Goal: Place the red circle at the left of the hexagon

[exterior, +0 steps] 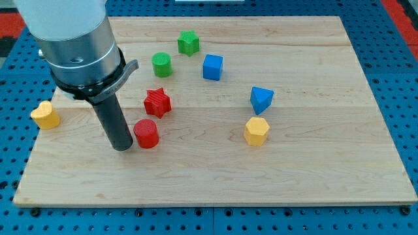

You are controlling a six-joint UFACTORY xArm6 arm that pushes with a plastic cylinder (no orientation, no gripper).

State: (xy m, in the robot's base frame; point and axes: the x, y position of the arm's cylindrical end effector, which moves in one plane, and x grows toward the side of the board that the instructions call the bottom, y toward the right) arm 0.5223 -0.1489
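So my tip (pixel 122 147) is planted on the counter (pixel 313 176) right at the 9 o'clock side of the red circle (pixel 146 134), touching it or as good as. No jaws on this tool, it's just a bare rod, so nothing is clamped or grasped, it only shoves.

The red circle sits low-left of the middle of the board, with the red star (pixel 157 102) just beside it at about 1 o'clock. The yellow hexagon (pixel 257 131) is well apart at 3 o'clock, roughly level with the circle.

Looks to me like the pushing step is on: tip behind the block, target straight ahead. Next move should be a steady slide toward 3 o'clock, stopping with the circle just short of the hexagon's 9 o'clock face. The lane between them looks free. If the circle rolls off the tip, I'd re-centre behind it.

Further out: green cylinder (pixel 161 64), green star (pixel 188 43), blue cube (pixel 212 67), blue triangle (pixel 261 100), plus a yellow block (pixel 46 115) at the board's 9 o'clock edge.
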